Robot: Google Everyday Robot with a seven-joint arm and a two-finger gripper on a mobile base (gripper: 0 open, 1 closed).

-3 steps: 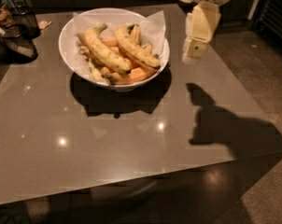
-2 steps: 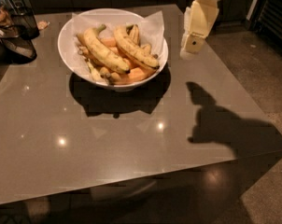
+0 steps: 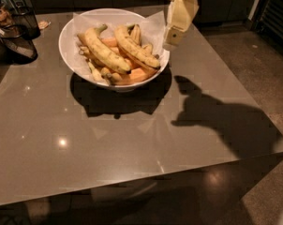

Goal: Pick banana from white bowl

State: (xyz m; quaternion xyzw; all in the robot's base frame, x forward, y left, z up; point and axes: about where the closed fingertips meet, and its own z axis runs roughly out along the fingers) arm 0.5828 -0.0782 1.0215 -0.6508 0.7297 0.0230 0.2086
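The white bowl (image 3: 63,46), lined with white paper, stands at the back of the grey table. The banana (image 3: 134,48), long and yellow with brown speckles and a dark end pointing right, lies in the bowl's right half. A similar long banana with a greenish stem (image 3: 104,53) lies to its left. My cream gripper (image 3: 172,37) hangs down from the top edge, just above and outside the bowl's right rim, a little right of the banana's dark end. It holds nothing that I can see.
Small stubby bananas (image 3: 137,34) and orange pieces (image 3: 134,75) fill the bowl. Dark wire-mesh baskets (image 3: 17,29) stand at the table's back left. The arm's shadow (image 3: 212,111) falls on the table's right side. The table's right edge (image 3: 254,102) drops to the floor.
My gripper has moved left, from well right of the bowl to just over its right rim. The bowl and the bananas have not moved.
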